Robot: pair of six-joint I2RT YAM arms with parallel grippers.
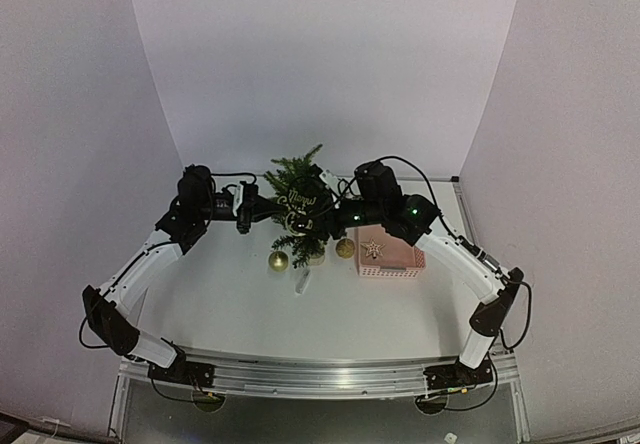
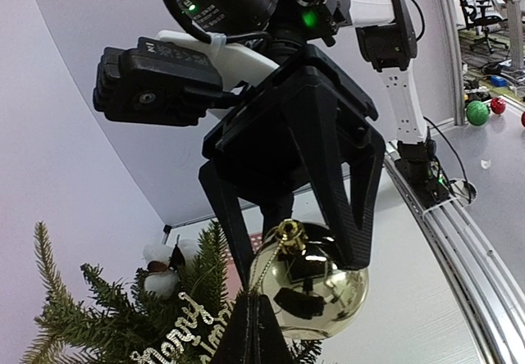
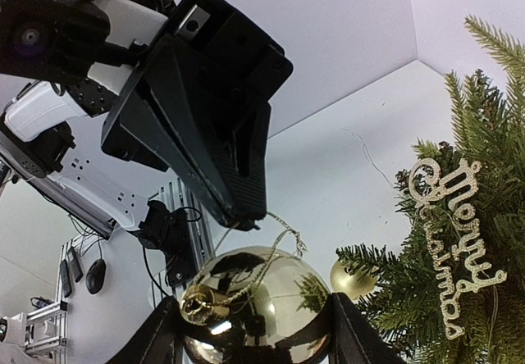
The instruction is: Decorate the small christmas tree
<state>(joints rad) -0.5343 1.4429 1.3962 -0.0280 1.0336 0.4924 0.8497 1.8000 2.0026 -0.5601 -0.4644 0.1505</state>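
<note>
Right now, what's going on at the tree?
The right hand holds a gold bauble beside the small christmas tree. The left hand is shut on the bauble's hanging string, apparently to hang it. A Merry Christmas sign hangs on the tree.

I see a pink basket standing on the white table, with 1 pale star lying inside it. Just left of the basket sits 1 small gold ball. A 2nd gold ball lies farther left, and a small white scrap lies left of the basket and nearer to me, apart from both. On my wrist feeds a large gold bauble fills the foreground, its gold cap tipped sideways, a thin cord looping up from it. I cannot place it against the basket. White panels stand behind the basket.
</note>
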